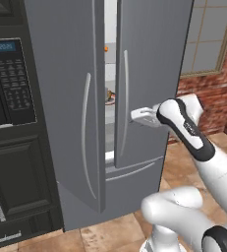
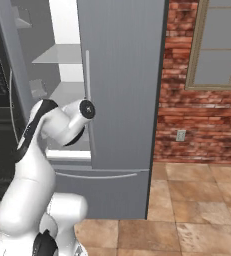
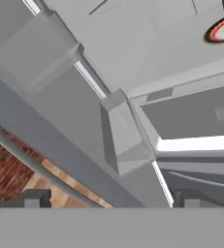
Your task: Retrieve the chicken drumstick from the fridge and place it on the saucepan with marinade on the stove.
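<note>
In the left base view the fridge (image 1: 70,98) is standing with only its left upper door open, the right one shut, a narrow gap between them showing white interior, and the gripper (image 1: 140,117) is reaching in at the right door's (image 1: 149,74) curved handle; I cannot be telling from here how the jaws are standing; through the gap a small brownish lump on a red-rimmed plate (image 1: 109,100) is showing, possibly the chicken drumstick, though too small to be sure. In the right base view the arm is bending toward the gap beside the right door, grey shelves (image 2: 62,55) showing inside. In the hand view the fingertips (image 3: 32,198) are sitting wide apart, holding nothing, and the plate's rim is peeking at the upper right; the step in hand seems to be reaching through the gap for the meat.
</note>
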